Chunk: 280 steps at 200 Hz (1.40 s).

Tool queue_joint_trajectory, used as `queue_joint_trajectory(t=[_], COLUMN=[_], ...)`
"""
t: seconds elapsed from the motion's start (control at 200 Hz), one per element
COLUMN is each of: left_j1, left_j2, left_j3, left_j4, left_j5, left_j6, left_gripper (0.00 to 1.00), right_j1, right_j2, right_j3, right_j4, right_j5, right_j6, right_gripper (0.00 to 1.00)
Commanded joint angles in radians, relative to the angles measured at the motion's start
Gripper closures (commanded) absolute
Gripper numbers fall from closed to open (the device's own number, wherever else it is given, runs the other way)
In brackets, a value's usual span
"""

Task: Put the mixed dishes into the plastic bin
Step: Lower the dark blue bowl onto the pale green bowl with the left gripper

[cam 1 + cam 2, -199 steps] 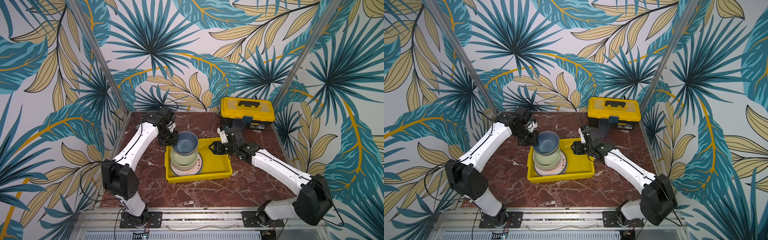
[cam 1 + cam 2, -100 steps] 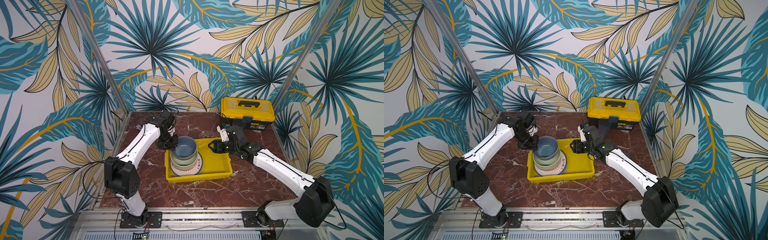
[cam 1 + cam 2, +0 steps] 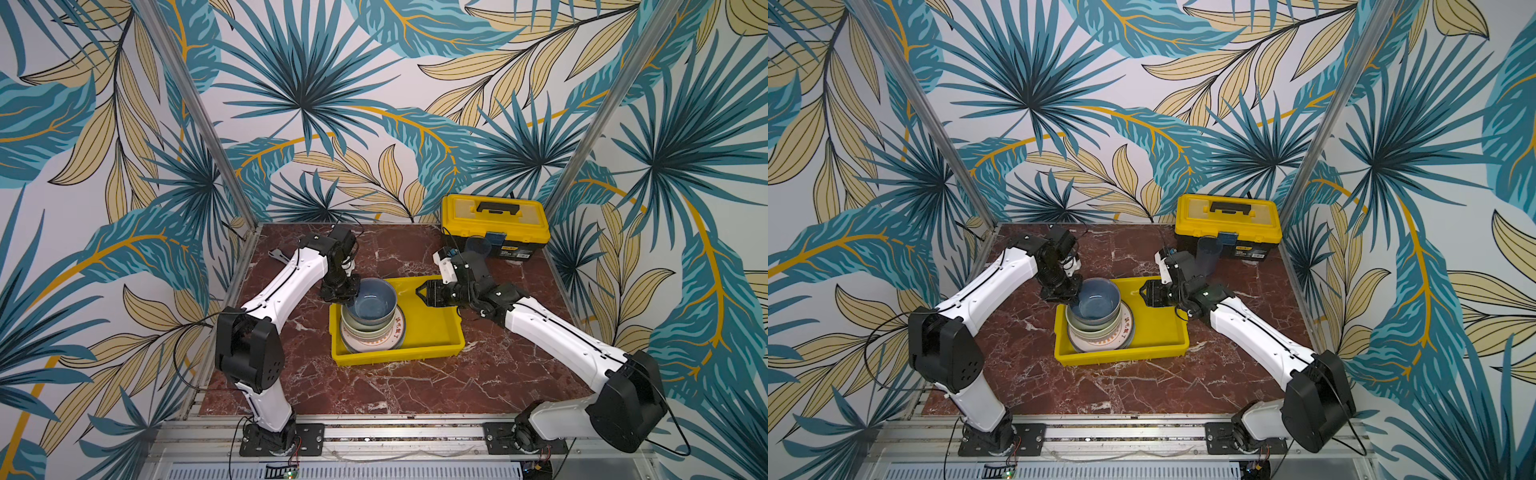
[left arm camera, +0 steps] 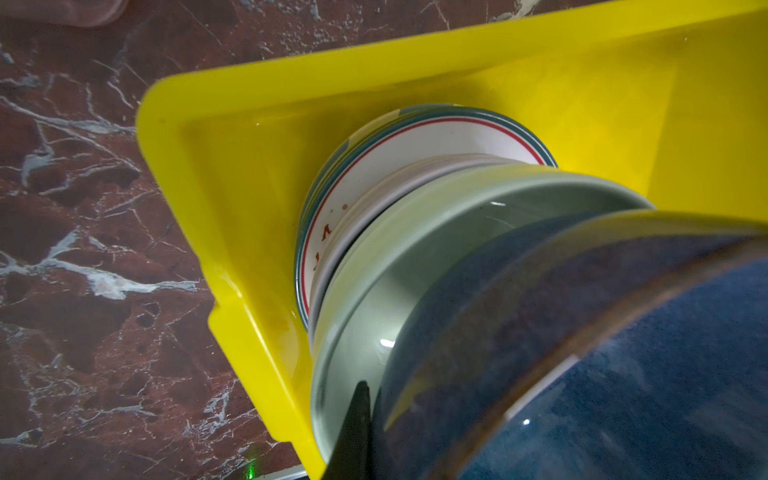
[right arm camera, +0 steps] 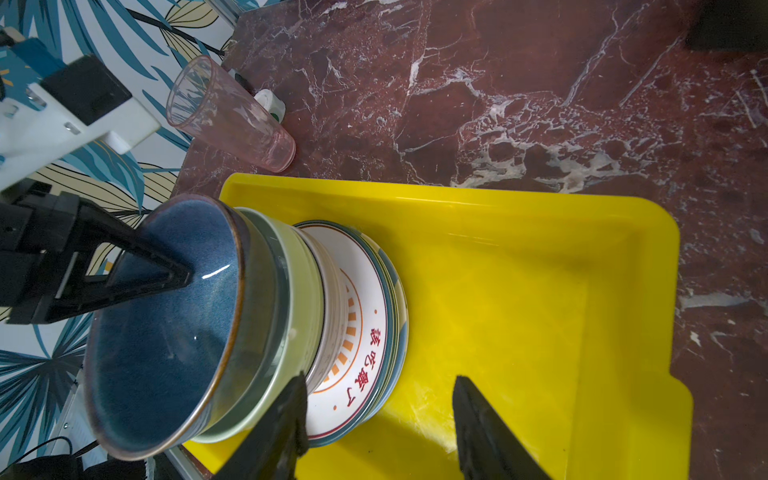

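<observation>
My left claw pinches the rim of the blue-grey bowl atop the stack in the yellow bin; my right claw hangs part open beside it. Dragging away before releasing, I fear, could topple the stack.

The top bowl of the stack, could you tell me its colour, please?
The top bowl is deep blue with a brownish rim, clearest in the right wrist view.
</observation>
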Motion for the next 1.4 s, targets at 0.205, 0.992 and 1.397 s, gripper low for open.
queue_joint_trajectory(t=[0.205,0.992,1.397], left_j1=[-0.018,-0.019,-0.019], left_j2=[0.002,-0.001,-0.024], left_j3=[0.002,-0.004,0.042], left_j4=[0.014,0.007,-0.038], left_j5=[-0.027,-0.041,-0.051], left_j6=[-0.003,-0.002,-0.006], left_gripper=[0.93,0.75,0.69], right_j1=[-0.001,-0.001,-0.001], right_j2=[-0.001,0.000,0.003], right_j3=[-0.010,-0.010,-0.012], right_j4=[-0.016,-0.014,-0.010], right_j5=[0.004,0.004,0.004], right_j6=[0.002,0.004,0.004], right_gripper=[0.42,0.42,0.42])
